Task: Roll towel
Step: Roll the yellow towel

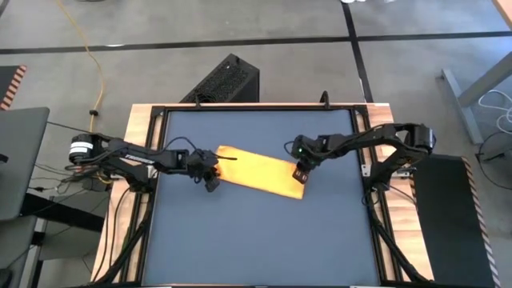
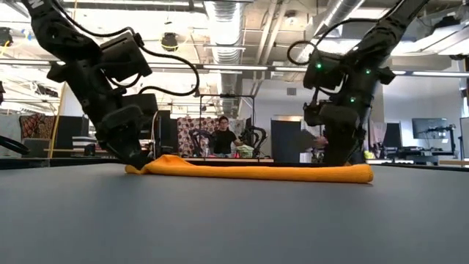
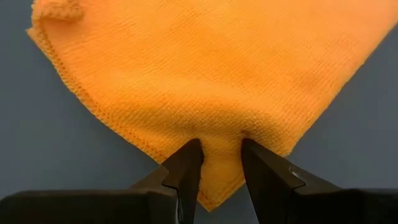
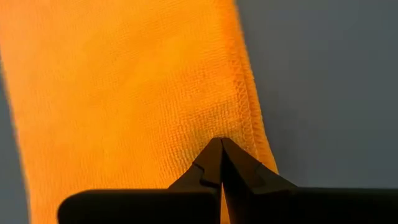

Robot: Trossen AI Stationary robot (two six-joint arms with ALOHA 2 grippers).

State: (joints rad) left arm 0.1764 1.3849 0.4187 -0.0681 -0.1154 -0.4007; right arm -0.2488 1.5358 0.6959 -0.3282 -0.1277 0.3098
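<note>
The yellow-orange towel [image 1: 260, 170] lies flat on the dark table as a narrow strip. It slants from the left centre toward the right and a little nearer. My left gripper [image 1: 212, 182] is at the strip's left end, part open over a corner of it [image 3: 221, 155]. My right gripper [image 1: 301, 174] stands on the strip near its right end, fingers shut [image 4: 221, 142]. In the low view the towel [image 2: 256, 172] lies low between the two grippers. My left gripper has a puckered ridge of cloth [image 3: 221, 134] at the towel's left-end corner between its two parted fingers. The fingers come slanting down from the table's left. The corner's tip [image 3: 214, 193] reaches back between the fingers. The rest of the towel lies on the table. My right gripper has its shut fingertips [image 4: 214, 152] down on the towel's top face, just inside the hemmed edge [image 4: 245, 112] near the right end. The fingers point down from above. I cannot tell whether any cloth is caught between them. The towel lies flat under them.
The dark table mat [image 1: 264, 240] has free room on the near side of the towel. A black box [image 1: 228, 80] stands beyond the table's far edge. A person [image 2: 222, 136] sits far back in the room.
</note>
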